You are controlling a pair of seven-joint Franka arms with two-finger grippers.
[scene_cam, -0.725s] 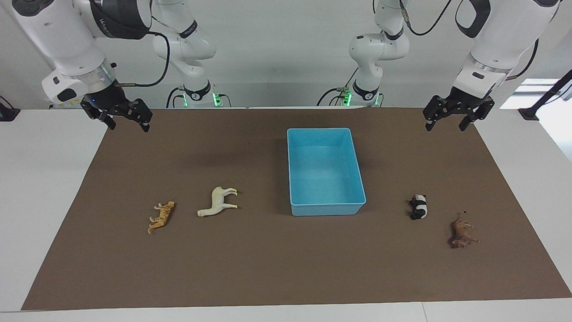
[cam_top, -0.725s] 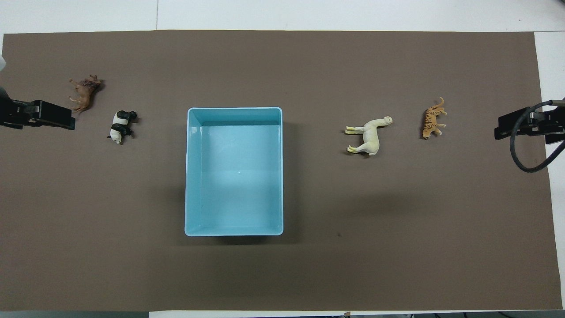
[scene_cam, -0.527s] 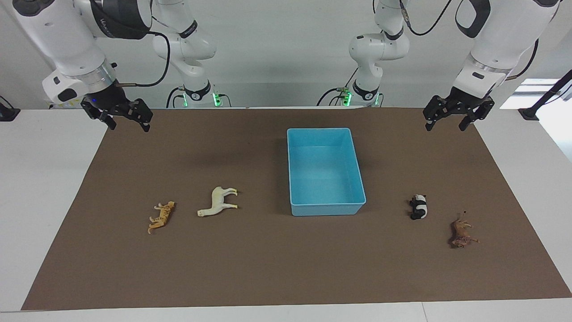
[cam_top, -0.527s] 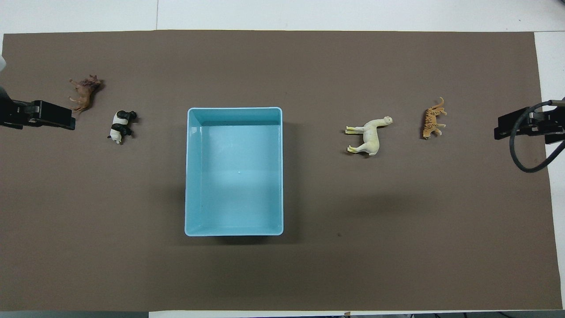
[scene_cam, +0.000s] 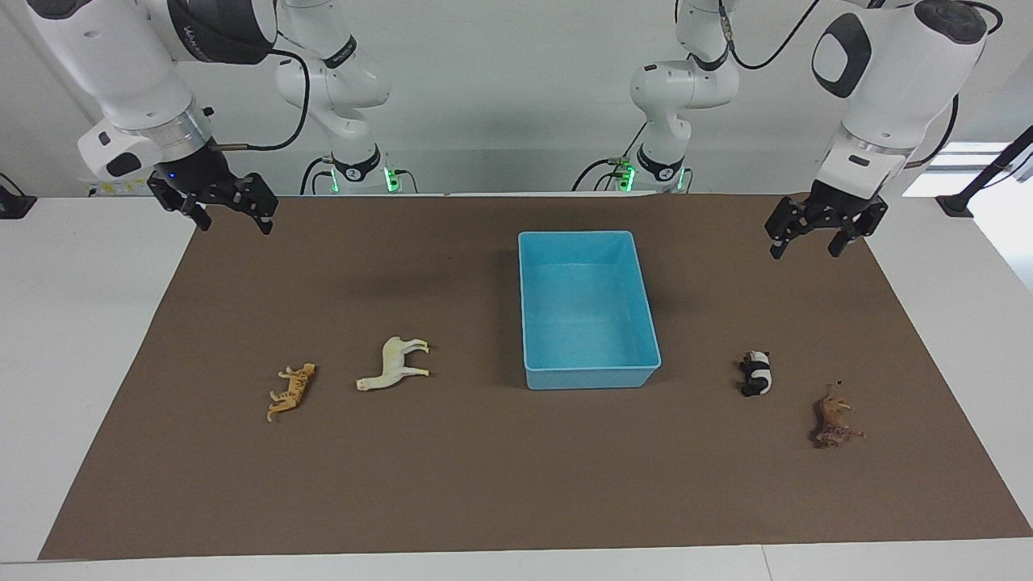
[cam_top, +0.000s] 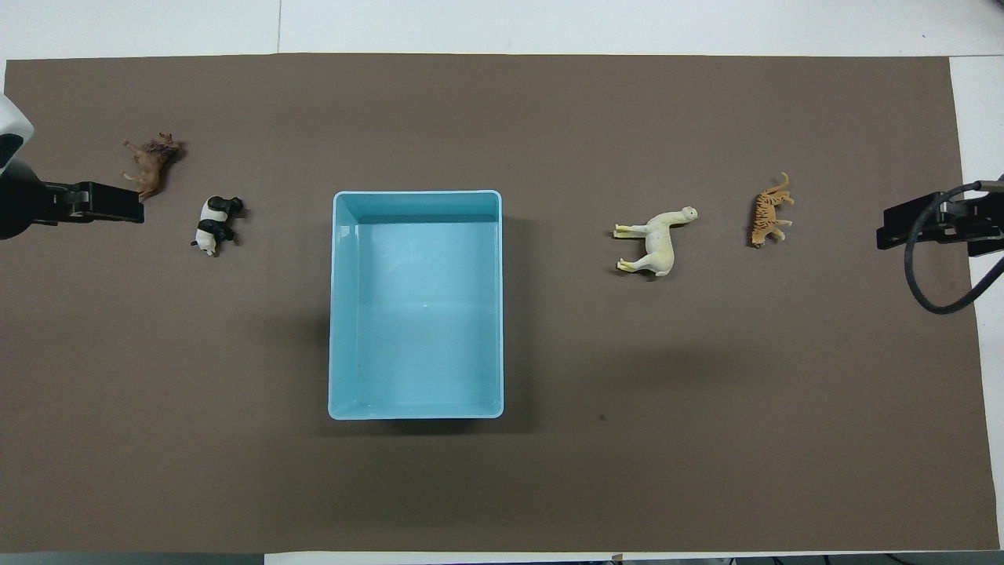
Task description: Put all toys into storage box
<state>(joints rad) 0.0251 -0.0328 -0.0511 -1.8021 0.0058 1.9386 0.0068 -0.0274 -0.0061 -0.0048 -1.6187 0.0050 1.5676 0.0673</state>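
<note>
Both claws, you will note, hang open and hold nothing. Your left gripper [scene_cam: 817,237] sits at the upper right of the facing view, in the air over the brown mat's [scene_cam: 484,484] corner at its own end of the table; your right gripper [scene_cam: 228,211] sits at the upper left of that view, jaws spread, over the mat's corner at the right arm's end.

Working outward from the robots: the storage box [scene_cam: 588,379], light blue, stands near the middle of the mat, upper centre of the facing view, with nothing in it. All four toys lie on their sides on the mat, outside the box and farther from the robots than its middle.

- Cream horse [scene_cam: 395,363]: left of centre in the facing view, beside the box's outer end, apart from it.
- Panda [scene_cam: 757,373]: right of centre, toward the left arm's end.
- Tiger [scene_cam: 292,390]: left part of the frame, just past the horse toward the right arm's end.
- Dark brown animal [scene_cam: 834,423]: lower right, farthest out, near the panda but not touching.

In the overhead view the left gripper's tip overlaps the brown animal's edge.
</note>
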